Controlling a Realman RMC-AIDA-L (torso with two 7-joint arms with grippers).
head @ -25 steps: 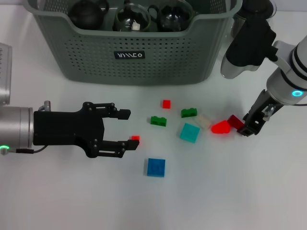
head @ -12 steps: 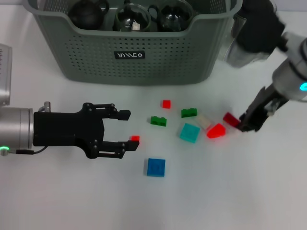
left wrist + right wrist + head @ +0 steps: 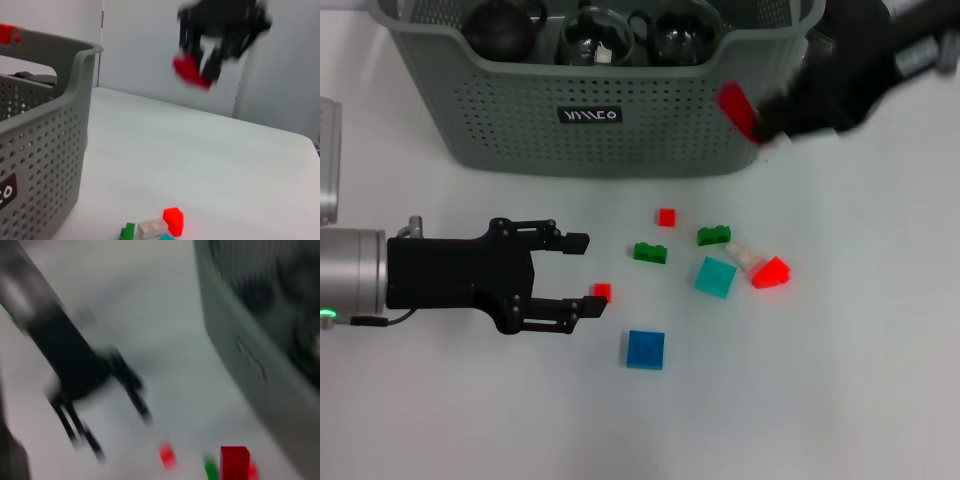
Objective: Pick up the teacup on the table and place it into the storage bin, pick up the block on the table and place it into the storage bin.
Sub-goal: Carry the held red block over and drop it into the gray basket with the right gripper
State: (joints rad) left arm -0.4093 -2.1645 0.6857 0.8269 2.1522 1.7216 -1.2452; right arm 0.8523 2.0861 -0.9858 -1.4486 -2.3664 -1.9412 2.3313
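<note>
The right tool (image 3: 760, 125) is raised off the white surface (image 3: 840, 380), in front of the right-hand end of the storage bin (image 3: 600, 90), and pinches a red block (image 3: 736, 108) at its tip. In the head view the block shows against the bin's perforated front wall, below the rim and not inside the bin. From the left wrist view the same block (image 3: 191, 72) hangs in the air under the dark tool, well above the surface and off to the side of the bin's corner.

The left tool (image 3: 582, 272) lies low over the surface at the left, its two black fingers (image 3: 565, 240) spread apart and empty. A small red block (image 3: 602, 291) sits just beside the tip of its nearer finger; whether they touch cannot be told.

Inside the bin sit a dark round teapot (image 3: 502, 28) and glass cups (image 3: 640, 35).

Loose on the surface in front of the bin lie other blocks: a small red square (image 3: 666, 217), two green bricks (image 3: 650, 252), a teal square (image 3: 716, 277), a pale clear piece (image 3: 744, 254) touching a red wedge (image 3: 771, 272), and a blue square (image 3: 645, 349) nearest the robot. All of these lie well apart from the right tool.
</note>
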